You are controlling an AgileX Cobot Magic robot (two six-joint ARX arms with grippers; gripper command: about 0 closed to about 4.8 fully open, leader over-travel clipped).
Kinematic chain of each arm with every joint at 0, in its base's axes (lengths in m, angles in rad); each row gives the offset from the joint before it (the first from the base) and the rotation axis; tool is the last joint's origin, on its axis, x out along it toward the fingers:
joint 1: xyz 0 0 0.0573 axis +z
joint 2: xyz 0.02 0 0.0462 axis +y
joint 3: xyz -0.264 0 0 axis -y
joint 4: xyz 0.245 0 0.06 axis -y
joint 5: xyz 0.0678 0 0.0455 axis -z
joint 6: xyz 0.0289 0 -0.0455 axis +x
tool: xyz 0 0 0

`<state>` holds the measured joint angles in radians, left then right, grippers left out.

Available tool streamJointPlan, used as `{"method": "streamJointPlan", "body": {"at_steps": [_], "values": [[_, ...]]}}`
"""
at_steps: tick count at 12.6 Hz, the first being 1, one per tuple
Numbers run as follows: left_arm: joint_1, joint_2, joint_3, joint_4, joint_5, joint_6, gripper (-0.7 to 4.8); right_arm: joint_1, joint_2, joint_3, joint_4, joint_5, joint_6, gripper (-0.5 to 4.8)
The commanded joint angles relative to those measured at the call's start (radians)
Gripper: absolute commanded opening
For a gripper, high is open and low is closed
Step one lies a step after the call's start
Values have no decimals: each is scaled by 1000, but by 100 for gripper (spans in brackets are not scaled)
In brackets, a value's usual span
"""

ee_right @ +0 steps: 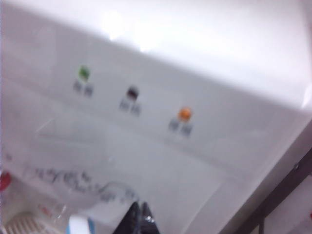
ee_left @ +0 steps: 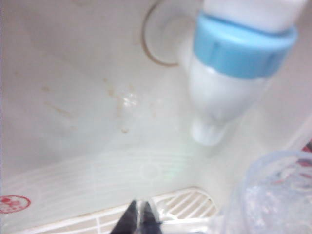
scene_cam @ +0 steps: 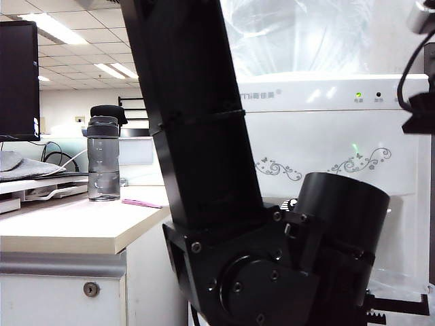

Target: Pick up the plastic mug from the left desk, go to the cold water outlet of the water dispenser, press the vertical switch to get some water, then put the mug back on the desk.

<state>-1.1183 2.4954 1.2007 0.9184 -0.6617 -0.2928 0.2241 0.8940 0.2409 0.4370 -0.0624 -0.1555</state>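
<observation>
The cold water outlet (ee_left: 229, 83), a white tap with a light-blue collar, hangs in the alcove of the water dispenser (scene_cam: 326, 136). Its vertical switch is not clear in any view. The clear plastic mug (ee_left: 273, 195) is below and beside the nozzle, not under it. My left gripper (ee_left: 140, 214) is shut, with the mug's thin handle running off from its tips. My right gripper (ee_right: 138, 214) is shut with nothing between its fingers, up by the dispenser's three indicator lights (ee_right: 131, 92). The left desk (scene_cam: 68, 231) stands on the left of the exterior view.
A smoky-grey bottle (scene_cam: 104, 156), a pink item (scene_cam: 141, 202) and a dark monitor (scene_cam: 18, 81) are on the desk. My left arm (scene_cam: 204, 170) fills the middle of the exterior view. The white drip tray grid (ee_left: 185, 204) lies under the tap.
</observation>
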Motion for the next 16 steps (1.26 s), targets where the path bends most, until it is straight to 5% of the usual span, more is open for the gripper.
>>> {"method": "streamJointPlan", "body": {"at_steps": [1,16], "values": [[-4,-16,6,68,-12,-10,-5,0,-3,19,23,27,-3,-1],[-9,-89,-8,66,-34,6,-5,-43,-101,52,-3,92,-9,-1]]}}
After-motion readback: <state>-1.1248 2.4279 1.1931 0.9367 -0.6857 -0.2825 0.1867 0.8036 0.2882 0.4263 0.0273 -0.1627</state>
